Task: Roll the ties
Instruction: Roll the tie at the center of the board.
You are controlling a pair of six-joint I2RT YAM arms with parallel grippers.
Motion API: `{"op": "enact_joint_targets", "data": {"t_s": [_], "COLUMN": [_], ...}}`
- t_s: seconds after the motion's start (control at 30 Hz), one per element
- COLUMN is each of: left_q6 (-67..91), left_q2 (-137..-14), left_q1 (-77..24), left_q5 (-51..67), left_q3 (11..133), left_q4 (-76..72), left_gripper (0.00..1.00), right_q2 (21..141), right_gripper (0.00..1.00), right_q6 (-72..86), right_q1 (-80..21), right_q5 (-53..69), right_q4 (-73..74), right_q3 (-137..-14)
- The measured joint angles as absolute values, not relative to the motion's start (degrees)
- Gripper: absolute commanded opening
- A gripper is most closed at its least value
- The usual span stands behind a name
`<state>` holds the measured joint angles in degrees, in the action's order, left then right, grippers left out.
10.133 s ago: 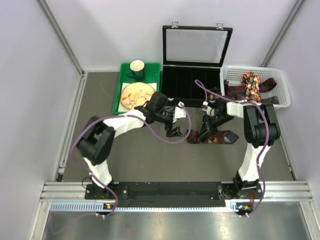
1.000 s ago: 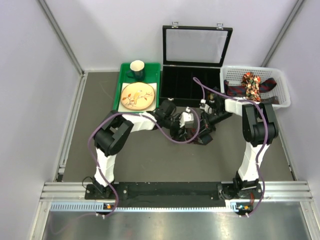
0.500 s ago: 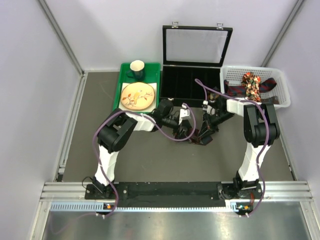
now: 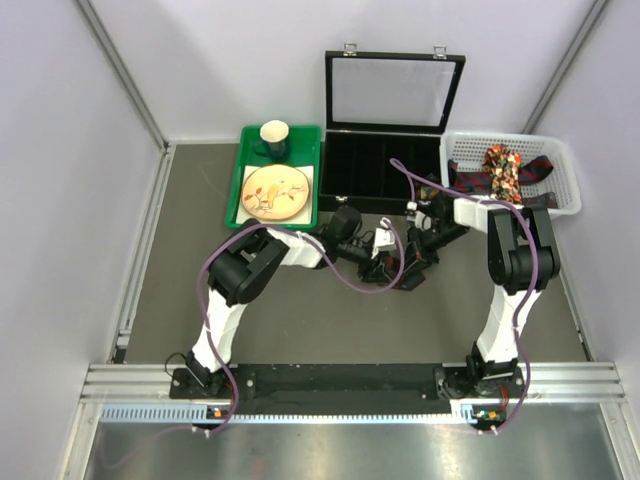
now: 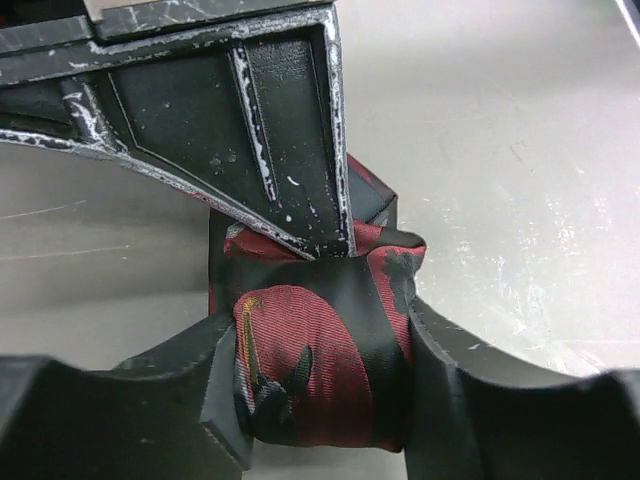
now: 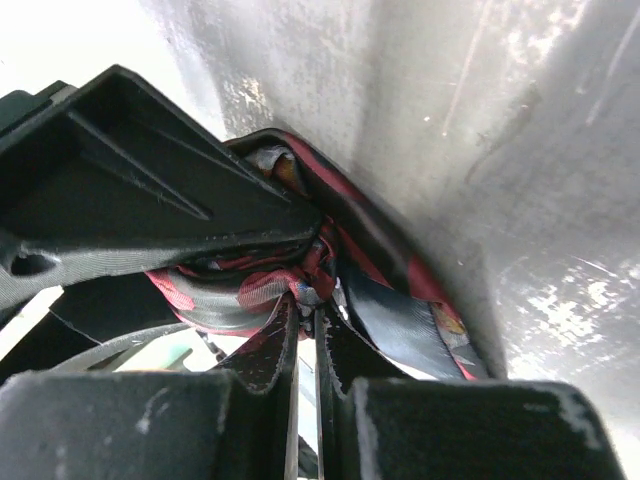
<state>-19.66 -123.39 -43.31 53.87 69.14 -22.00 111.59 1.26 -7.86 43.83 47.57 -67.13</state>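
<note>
In left jaws, rolled maroon tie (image 5: pixel 320 365) clamped at both sides, right jaws pinching its folds

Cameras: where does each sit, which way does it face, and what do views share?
Top external: above and behind the bases, facing down; both arms show, left gripper and right gripper meeting at the tie.
Left wrist: on the left arm, facing along its fingers, which clamp the tie.
Right wrist: on the right arm, facing along its fingers, which pinch the tie.
Shared: both wrist views show the tie and the other gripper.
</note>
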Motion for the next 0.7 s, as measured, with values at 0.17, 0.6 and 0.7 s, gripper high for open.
{"op": "enact_joint_targets", "data": {"t_s": [0.17,0.6,0.7], "left_q6": [-24.4,-30.4,-30.4], "left_q2": [-121.6,-118.2,-120.1], "left_q1": [-44.1,-47.7,-48.2], "left_q5": [48.8,30.5,29.1], "left_q3": [70.2,78.5,83.2], "left_q4": [-14.3,13.3,19.0], "left_gripper": [0.34,0.31,0.32], "right_q2": [111.6,108.2,108.0], "right_gripper": [0.23,0.54,0.61], "right_q6": [0.5,-2.3,-1.7], "right_q1": [-7.7,-3.0,-2.9], "right_q5": [44.2,47.6,46.9], "right_q4": [47.6,47.3,46.3], "right_q3": [-67.2,-67.1,-66.8]}}
